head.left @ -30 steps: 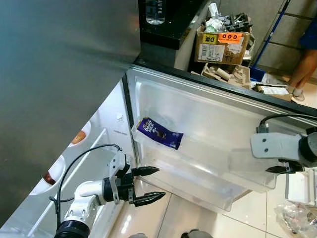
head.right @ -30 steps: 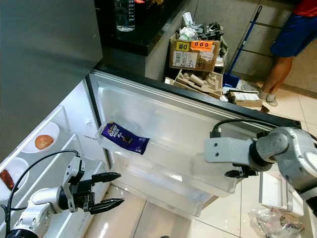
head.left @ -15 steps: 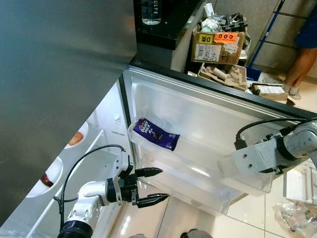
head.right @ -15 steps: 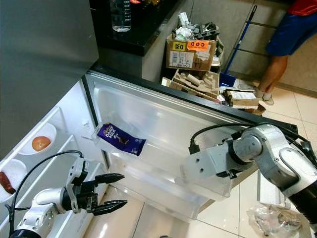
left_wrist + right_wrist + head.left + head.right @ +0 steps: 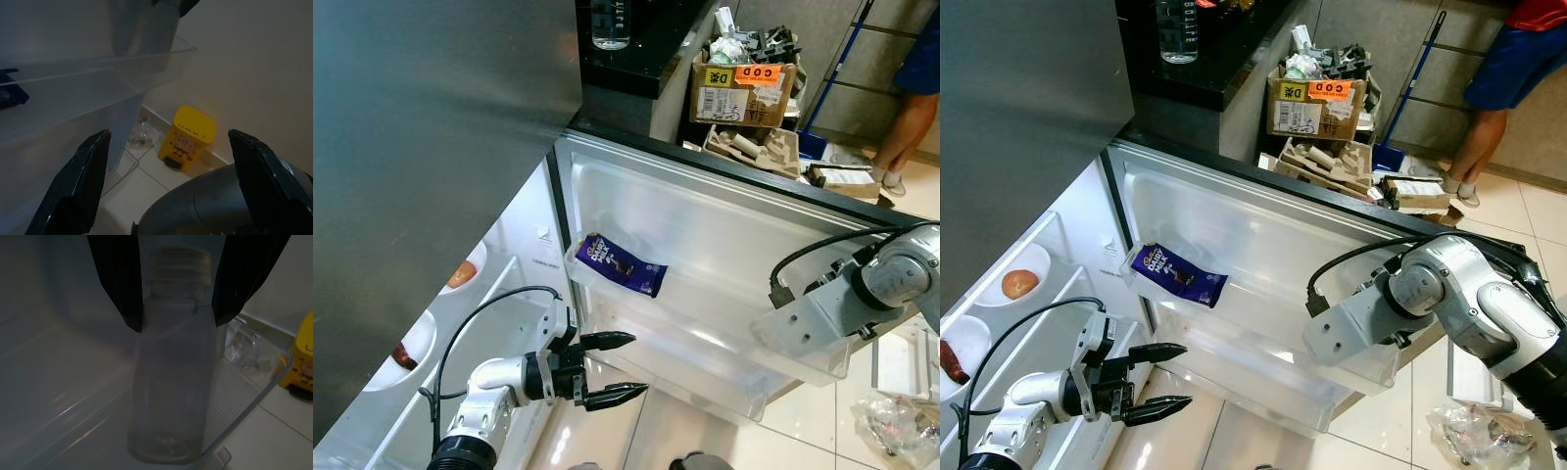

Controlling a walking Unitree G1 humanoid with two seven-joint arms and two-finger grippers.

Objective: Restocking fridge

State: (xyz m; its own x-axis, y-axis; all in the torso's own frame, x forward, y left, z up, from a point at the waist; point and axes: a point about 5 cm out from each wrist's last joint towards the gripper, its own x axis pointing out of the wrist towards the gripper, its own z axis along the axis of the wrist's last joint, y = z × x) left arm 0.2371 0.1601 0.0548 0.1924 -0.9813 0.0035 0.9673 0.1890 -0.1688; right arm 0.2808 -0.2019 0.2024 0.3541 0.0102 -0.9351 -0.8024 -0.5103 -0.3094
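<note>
The open white fridge door (image 5: pixel 1234 245) is faced, its clear plastic shelf (image 5: pixel 1263 377) low down. The silver right arm (image 5: pixel 1449 304) is bent across that shelf; its right gripper (image 5: pixel 177 308) is spread either side of a clear capped bottle (image 5: pixel 171 396) standing in the bin. A careless retreat could topple it. The left gripper (image 5: pixel 1163 376) hangs parted, empty, below a purple chocolate bar (image 5: pixel 1175 274).

Purple chocolate bar wrapper (image 5: pixel 1175 274) in the fridge door shelf, "Dairy Milk", orange label (image 5: pixel 1331 87) on cardboard box (image 5: pixel 1317 105), "COD", yellow bin (image 5: pixel 187 137), "UMM?"
</note>
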